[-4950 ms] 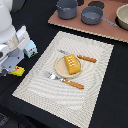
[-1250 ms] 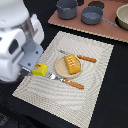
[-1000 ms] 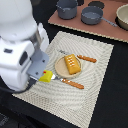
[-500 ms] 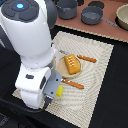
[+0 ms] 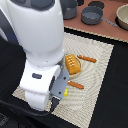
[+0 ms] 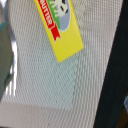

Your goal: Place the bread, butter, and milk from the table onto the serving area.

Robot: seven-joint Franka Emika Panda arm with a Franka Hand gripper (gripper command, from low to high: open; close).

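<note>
1. The butter, a flat yellow packet with a red-and-white label, lies flat on the woven weave of the serving area in the wrist view; one end of it runs out of the frame.
2. In the exterior view only a small yellow sliver of the butter shows past the arm's body, on the serving area, near the mat edge that faces the camera.
3. The bread, an orange-brown loaf with pale dots on top, sits on a plate just beyond the butter, beside the arm.
4. An orange handle lies on the far side of the bread, touching the mat; another orange handle lies between the bread and the butter.
5. The robot arm towers over the near half of the mat and hides the pincer; whether it is apart or together cannot be told from either view.
6. The mat rests on the dark bench.
7. Past the mat's far edge, grey pots stand on a brown board.
</note>
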